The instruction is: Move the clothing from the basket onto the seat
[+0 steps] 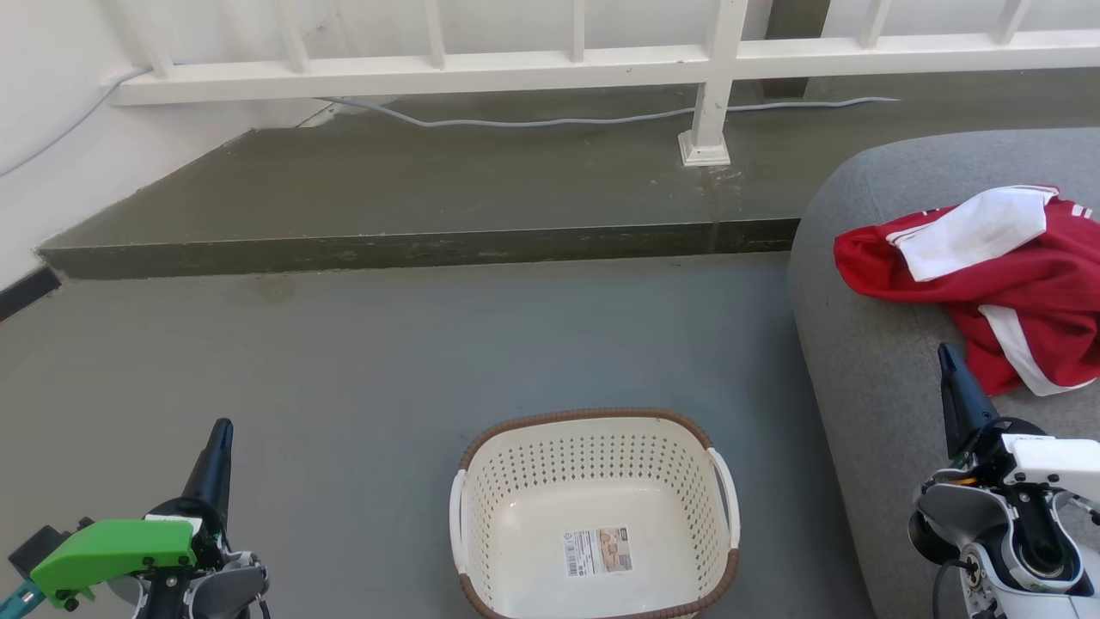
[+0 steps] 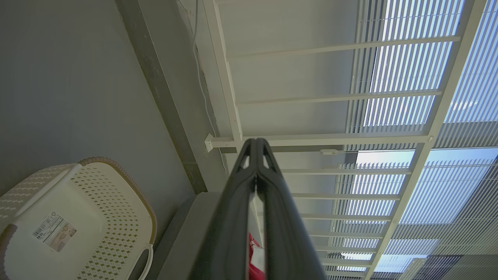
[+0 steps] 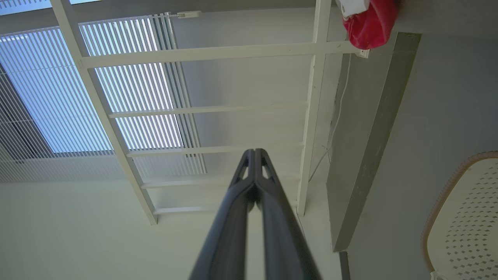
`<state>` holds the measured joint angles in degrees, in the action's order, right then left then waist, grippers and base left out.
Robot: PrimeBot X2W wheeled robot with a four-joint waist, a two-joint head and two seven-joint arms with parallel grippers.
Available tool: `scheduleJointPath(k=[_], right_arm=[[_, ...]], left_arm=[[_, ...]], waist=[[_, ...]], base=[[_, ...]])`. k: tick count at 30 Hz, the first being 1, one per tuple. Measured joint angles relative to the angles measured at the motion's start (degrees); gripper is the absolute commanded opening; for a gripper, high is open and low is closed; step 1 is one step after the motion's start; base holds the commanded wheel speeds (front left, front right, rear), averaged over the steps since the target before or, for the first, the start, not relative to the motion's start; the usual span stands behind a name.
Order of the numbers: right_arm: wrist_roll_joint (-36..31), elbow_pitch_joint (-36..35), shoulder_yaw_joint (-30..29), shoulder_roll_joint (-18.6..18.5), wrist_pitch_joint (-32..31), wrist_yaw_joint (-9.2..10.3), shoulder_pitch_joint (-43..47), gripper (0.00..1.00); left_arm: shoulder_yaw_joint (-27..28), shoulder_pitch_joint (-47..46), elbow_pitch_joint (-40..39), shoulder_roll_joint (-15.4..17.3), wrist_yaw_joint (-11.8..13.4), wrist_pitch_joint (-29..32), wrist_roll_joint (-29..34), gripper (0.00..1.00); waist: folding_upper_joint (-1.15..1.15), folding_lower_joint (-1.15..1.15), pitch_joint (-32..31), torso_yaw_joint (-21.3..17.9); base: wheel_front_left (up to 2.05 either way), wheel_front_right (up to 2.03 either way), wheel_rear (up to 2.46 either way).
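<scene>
The red and white clothing point(image 1: 988, 279) lies crumpled on the grey seat point(image 1: 876, 361) at the right. A corner of the clothing point(image 3: 369, 21) also hangs into the right wrist view. The cream basket point(image 1: 595, 516) with its brown rim stands on the floor at bottom centre, holding nothing but a paper label point(image 1: 597, 551). My left gripper point(image 1: 222, 430) is shut and empty at the lower left, well clear of the basket point(image 2: 74, 217). Over the seat's near edge, below the clothing, my right gripper point(image 1: 947, 352) is shut and empty too. In both wrist views the fingers point(image 2: 255, 146) point(image 3: 255, 153) are pressed together.
A raised dark step point(image 1: 412, 245) crosses the floor behind the basket. A white railing point(image 1: 713, 77) with a post stands on it, and a grey cable point(image 1: 559, 120) runs along its base. A white wall point(image 1: 43, 129) closes the left side.
</scene>
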<state>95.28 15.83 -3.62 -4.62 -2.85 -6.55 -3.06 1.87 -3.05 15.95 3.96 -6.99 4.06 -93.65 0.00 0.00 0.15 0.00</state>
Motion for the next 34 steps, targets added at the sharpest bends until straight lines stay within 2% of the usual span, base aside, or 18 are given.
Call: scheduleJointPath(k=[34], right_arm=[[0.0, 0.26, -0.13, 0.01, -0.31, -0.01, -0.03, 0.0]], left_arm=[[0.12, -0.05, 0.13, -0.03, -0.02, 0.02, 0.0, 0.0]], waist=[[0.0, 0.0, -0.01, 0.0]], base=[[0.0, 0.0, 0.0]])
